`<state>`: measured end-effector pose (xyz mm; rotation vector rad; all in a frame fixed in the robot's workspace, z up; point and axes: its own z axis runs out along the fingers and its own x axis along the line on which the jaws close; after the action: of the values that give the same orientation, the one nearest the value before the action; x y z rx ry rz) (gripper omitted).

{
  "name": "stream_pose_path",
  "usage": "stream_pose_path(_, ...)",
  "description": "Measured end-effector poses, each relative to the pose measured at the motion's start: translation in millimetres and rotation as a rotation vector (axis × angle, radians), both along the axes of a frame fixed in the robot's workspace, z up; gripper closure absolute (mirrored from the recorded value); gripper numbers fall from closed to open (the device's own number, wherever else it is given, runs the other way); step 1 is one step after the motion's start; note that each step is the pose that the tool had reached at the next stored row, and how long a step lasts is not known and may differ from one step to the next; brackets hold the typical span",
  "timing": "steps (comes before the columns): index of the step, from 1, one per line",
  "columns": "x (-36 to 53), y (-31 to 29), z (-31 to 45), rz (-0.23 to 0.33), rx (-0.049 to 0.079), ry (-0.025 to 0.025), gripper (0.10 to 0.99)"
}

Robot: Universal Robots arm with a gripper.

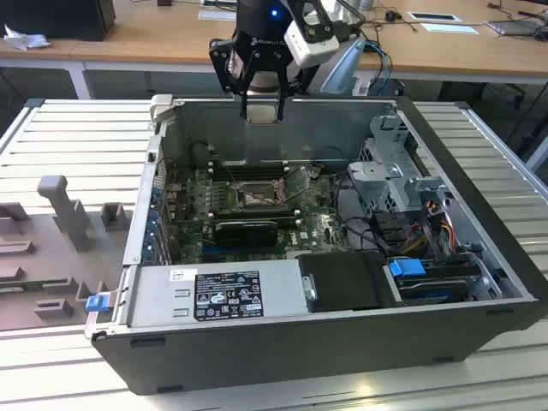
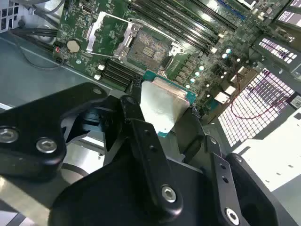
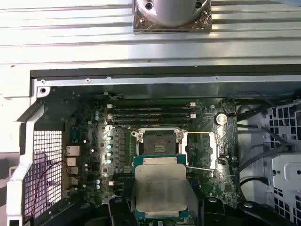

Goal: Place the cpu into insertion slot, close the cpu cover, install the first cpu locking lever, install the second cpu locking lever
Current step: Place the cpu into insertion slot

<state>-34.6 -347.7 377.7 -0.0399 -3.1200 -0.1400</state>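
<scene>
Above the open computer case (image 1: 342,342), in the exterior view, the gripper (image 1: 262,110) hangs level with the case's far wall, well clear of the motherboard (image 1: 318,228) below. It is pinching one cpu (image 1: 262,115), gripped on two opposite edges. In both wrist views the black fingers (image 2: 141,136) (image 3: 120,207) press against the sides of the cpu (image 2: 162,106) (image 3: 160,190), whose silver top faces the cameras with a narrow green border showing around it.

One insertion slot (image 1: 255,195) lies on the board under the chip and apart from it, with open air between. In the first wrist view the insertion slot (image 3: 160,142) sits just beyond the cpu's far edge. Its grey centre is bare in the second wrist view (image 2: 149,47).

One cpu cover (image 2: 106,30) (image 3: 201,150) stands swung open, lying beside the socket and hinged along one edge. That leaves the socket's top unobstructed. Long black memory slots (image 3: 150,112) run near the socket's other side, and cables (image 1: 360,218) and a drive cage (image 1: 390,171) crowd the exterior view's right.
</scene>
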Motion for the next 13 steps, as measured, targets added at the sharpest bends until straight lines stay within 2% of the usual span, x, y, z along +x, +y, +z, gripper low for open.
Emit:
stream_pose_path(6, 0.0, 0.0, -0.8, -0.037, 0.0, 0.0001, 0.557)
stream_pose_path(13, 0.0, 0.0, -1.8, -0.04, 0.0, 0.0, 0.557)
